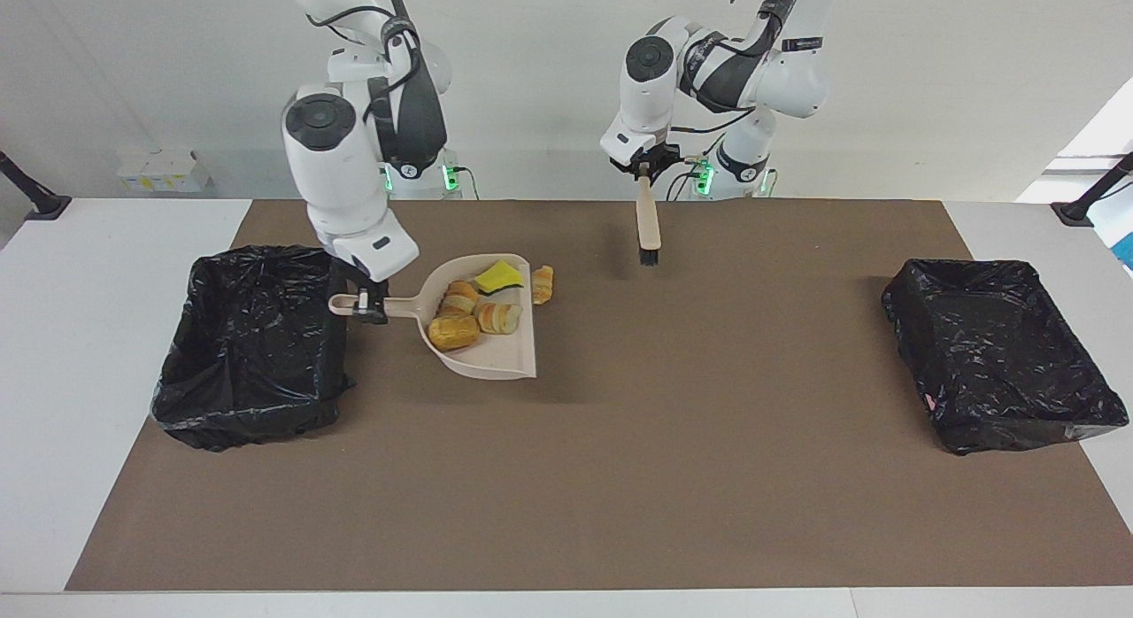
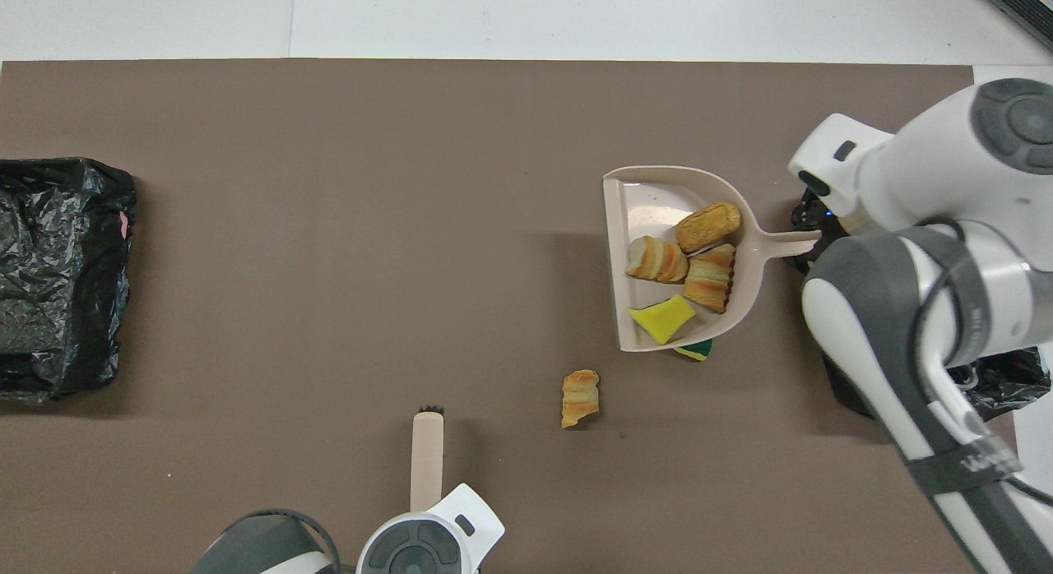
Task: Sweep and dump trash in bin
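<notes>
The right claw was shut on the end of the handle of the beige dustpan, just beside the rim of the black-lined bin at the right arm's end of the tabletop. The dustpan seemed to be lifted high, because a shadow lay under it. Its open lip pointed away from that bin.

In the pan lay three croissant pieces and one yellow sponge chunk. A fourth croissant piece lay on the tabletop, nearer to the robots than the pan. A green-topped sponge showed just under the pan's edge. I could not tell whether other bits were hidden below the pan.

The left claw was shut on the handle of the brush, which hung with its bristles down, well apart from the trash. This arm was moving.

In my judgement the main risk was a spill. The grip was far out on a thin handle, so the loaded pan could turn in the claw, and any tilt toward the lip would let the pieces roll out. The pan could also catch the loose bin liner. If the pan was emptied now, the two bits on the tabletop would not be collected.
</notes>
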Robot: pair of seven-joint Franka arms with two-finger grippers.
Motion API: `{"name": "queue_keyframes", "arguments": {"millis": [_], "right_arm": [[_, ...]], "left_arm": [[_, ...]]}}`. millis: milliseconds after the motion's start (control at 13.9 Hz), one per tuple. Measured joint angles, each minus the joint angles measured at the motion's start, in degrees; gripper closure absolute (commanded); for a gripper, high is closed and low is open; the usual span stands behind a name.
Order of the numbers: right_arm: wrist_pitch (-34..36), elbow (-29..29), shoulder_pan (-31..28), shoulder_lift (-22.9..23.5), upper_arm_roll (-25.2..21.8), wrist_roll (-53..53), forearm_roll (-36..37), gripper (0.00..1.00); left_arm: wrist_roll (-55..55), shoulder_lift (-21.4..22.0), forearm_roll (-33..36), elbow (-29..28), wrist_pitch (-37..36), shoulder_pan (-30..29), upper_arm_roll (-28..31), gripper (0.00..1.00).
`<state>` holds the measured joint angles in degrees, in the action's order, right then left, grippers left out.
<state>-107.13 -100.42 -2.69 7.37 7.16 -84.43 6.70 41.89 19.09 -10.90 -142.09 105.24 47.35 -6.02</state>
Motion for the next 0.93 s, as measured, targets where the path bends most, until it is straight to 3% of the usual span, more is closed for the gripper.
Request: {"name": "queue_keyframes", "arguments": {"millis": [359,646,789,861,933], "right_arm": [[-0.13,1.81,-13.44,0.06,-0.51,-13.35,8.22,1.0],[-0.21,3.9,-14.22,0.01,-0.33,-14.12,23.06,1.0],[-0.44,3.83,-14.39,-0.05,-0.3,-13.65,29.98,1.0],[-0.96,3.31,-14.67,-0.27,-0.32,-12.87,32.71,1.0],[-2.28,1.9,-14.95,-0.9,-0.32,-11.25,35.65,1.0]], "left_arm": [[0.3,-3.73,-4.33,-3.33,7.02,1.19,0.13,0.96],[0.32,-5.18,-7.18,-3.41,8.14,1.16,0.43,0.94],[0.38,-5.18,-7.7,-3.41,8.15,1.16,0.43,0.88],[0.37,-5.18,-7.77,-3.41,8.15,1.16,0.43,0.78],[0.37,-5.18,-7.81,-3.41,8.2,1.16,0.44,0.32]]}}
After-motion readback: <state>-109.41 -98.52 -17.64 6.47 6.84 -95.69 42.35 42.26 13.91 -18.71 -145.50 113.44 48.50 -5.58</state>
